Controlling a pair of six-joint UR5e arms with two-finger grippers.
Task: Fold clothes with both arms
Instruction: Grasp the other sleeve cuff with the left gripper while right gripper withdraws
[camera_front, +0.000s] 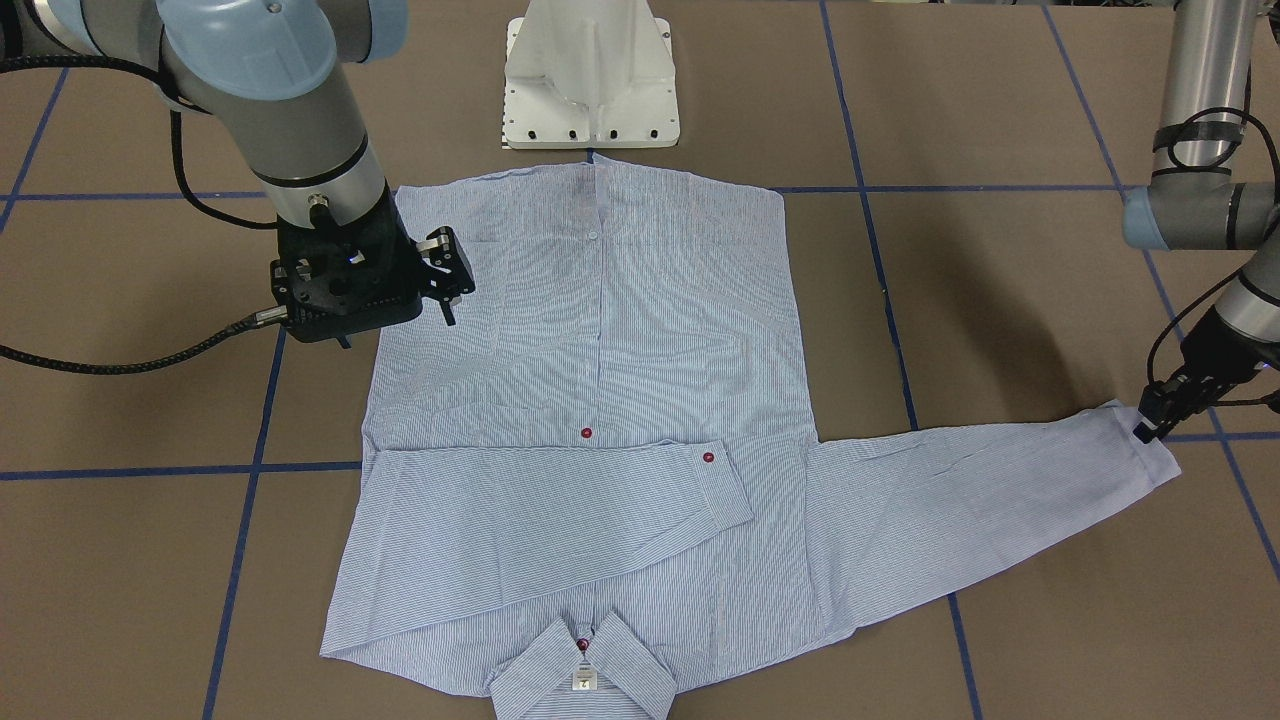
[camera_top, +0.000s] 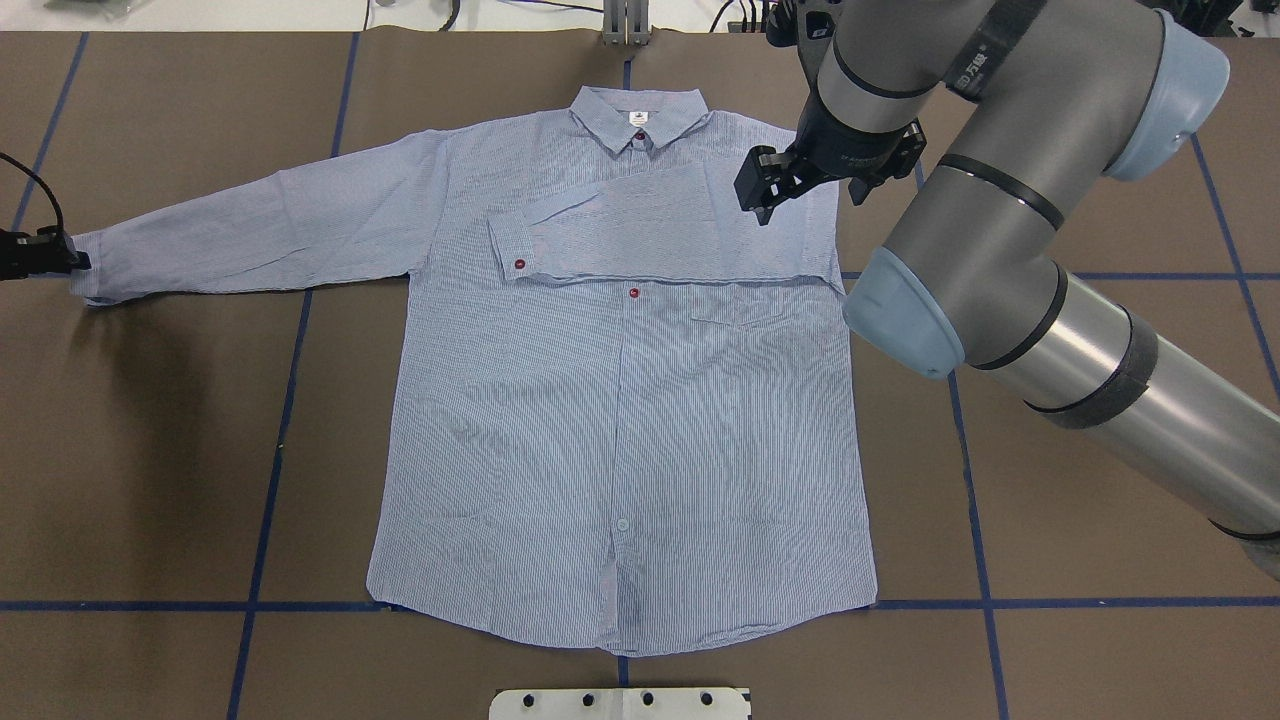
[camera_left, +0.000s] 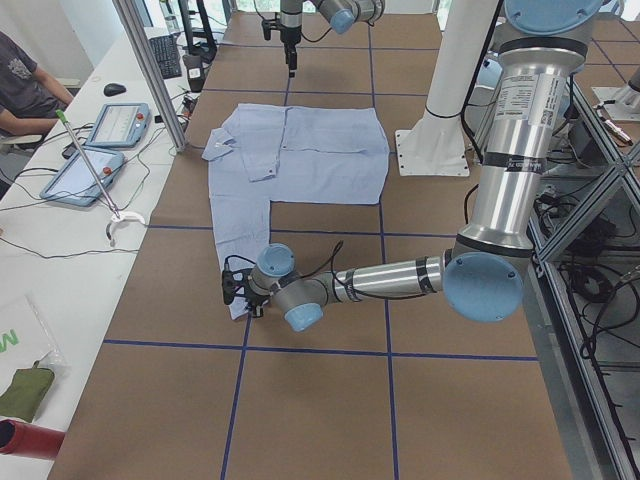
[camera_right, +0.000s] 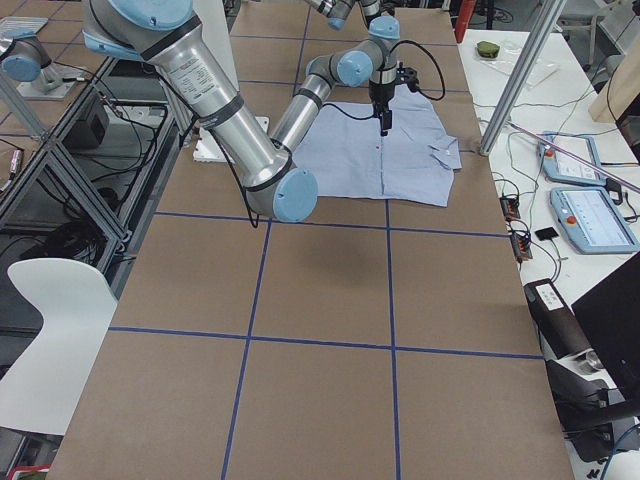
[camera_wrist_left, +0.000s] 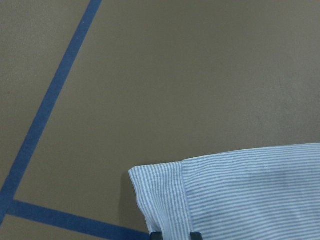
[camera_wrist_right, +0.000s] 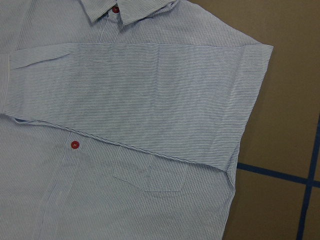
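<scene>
Since the striped shirt (camera_top: 620, 420) lies flat, front up, mid-table with one sleeve (camera_top: 660, 225) already laid across the chest, the step in hand is likely the outstretched sleeve (camera_top: 250, 235), reaching to the left edge of the overhead view. The left gripper (camera_front: 1152, 422) sits at that sleeve's cuff (camera_wrist_left: 160, 195), tips narrow at the cuff edge; I can't tell if cloth is actually pinched. The right gripper (camera_top: 810, 185) hovers over the shoulder at upper right of the overhead view — looks spread wide, nothing in it. To do it well, I'd say: get both cuff layers in the grip, lift only enough to clear the table (camera_top: 150, 450), carry in a low arc toward the chest, and land the sleeve straight along the folded one with the crease at the shoulder seam. The right gripper hangs over the landing zone, so it should pin cloth or back off. The collar (camera_top: 640, 118) lies near the top table edge and the pedestal base (camera_top: 620, 703) just past the hem. Brown tabletop shows on both sides of the sleeve — room to swing.
</scene>
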